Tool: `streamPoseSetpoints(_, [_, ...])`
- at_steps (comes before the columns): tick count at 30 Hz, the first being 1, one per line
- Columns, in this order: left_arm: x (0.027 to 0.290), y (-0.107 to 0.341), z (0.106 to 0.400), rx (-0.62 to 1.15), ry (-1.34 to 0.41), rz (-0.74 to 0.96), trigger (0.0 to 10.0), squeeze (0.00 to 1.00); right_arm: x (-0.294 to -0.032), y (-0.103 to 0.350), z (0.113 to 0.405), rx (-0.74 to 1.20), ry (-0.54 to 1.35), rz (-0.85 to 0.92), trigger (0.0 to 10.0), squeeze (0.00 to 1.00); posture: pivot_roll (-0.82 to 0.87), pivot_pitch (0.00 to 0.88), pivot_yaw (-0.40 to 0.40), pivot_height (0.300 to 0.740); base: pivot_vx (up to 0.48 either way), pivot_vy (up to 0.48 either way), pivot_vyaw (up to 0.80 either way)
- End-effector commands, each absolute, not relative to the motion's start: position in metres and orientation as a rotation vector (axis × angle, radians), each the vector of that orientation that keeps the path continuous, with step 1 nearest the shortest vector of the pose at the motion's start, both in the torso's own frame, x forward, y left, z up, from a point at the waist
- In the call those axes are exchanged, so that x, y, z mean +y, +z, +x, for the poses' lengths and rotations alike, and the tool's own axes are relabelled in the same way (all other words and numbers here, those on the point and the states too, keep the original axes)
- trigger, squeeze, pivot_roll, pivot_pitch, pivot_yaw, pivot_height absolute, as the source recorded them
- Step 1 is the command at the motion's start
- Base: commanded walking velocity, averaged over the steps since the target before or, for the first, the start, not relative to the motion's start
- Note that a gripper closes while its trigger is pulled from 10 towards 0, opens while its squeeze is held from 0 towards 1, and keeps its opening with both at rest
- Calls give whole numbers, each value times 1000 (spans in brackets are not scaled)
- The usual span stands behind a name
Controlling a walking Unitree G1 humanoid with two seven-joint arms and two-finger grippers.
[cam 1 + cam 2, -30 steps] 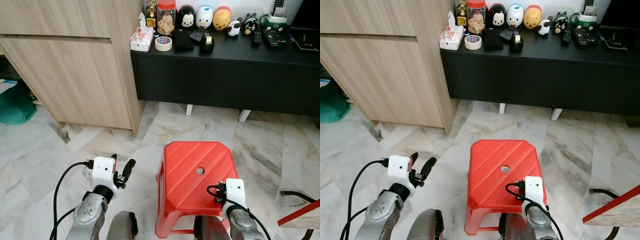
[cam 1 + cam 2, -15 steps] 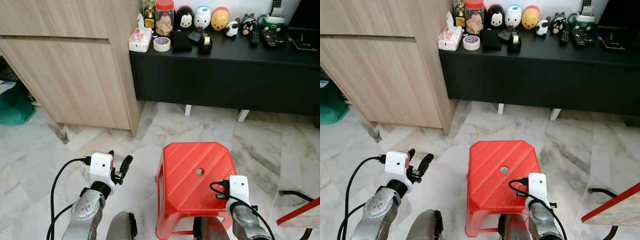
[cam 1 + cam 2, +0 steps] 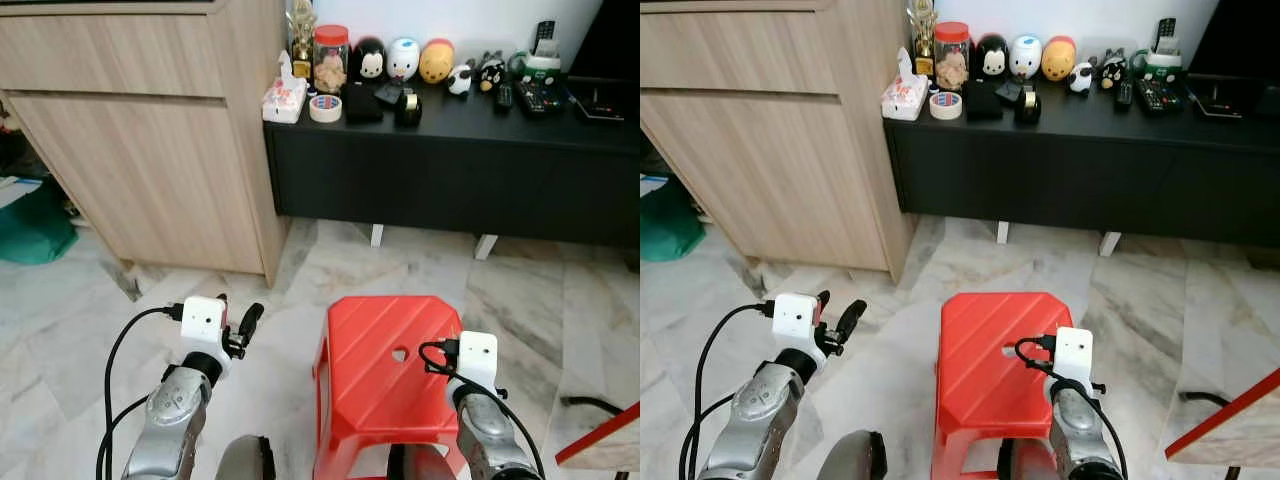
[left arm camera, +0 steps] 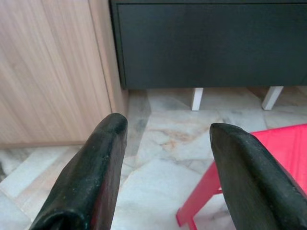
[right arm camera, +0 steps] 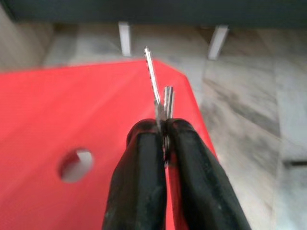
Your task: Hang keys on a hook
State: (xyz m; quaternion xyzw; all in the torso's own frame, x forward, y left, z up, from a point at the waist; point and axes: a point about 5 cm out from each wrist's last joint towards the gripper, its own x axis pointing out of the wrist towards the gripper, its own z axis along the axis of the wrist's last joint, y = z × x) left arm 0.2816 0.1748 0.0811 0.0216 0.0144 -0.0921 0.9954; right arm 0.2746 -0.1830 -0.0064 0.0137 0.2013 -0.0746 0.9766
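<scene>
While the right gripper (image 5: 163,129) pinches the keys (image 5: 158,96) above the red stool (image 3: 385,370), pickup looks done; no hook is visible, so hanging remains. Its fingers spread and empty, the left gripper (image 4: 165,158) hovers over the floor (image 3: 90,310).

Red stool (image 3: 385,375) before black cabinet (image 3: 450,165), marble floor (image 3: 90,300).

Nothing here is readable: the jar (image 3: 331,58), tissue pack (image 3: 284,97) and remotes (image 3: 1150,92) on the black table (image 3: 480,120) are too small for any lettering
</scene>
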Motion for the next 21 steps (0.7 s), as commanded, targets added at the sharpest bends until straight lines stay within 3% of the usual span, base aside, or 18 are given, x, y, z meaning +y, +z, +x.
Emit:
streamPoseSetpoints(1, [176, 78, 283, 36, -183, 57, 10000, 0, -181, -4, 276, 389, -127, 55, 10000, 0, 34, 0, -5, 621, 0, 0, 0])
streamPoseSetpoints(7, [174, 78, 286, 32, -213, 63, 10000, 0, -179, 2, 281, 387, -34, 54, 10000, 0, 21, 0, 0, 621, 0, 0, 0])
streamPoseSetpoints(21, [172, 77, 289, 20, -229, 62, 10000, 0, -182, 1, 280, 447, -15, 71, 10000, 0, 14, 0, -4, 706, 0, 0, 0])
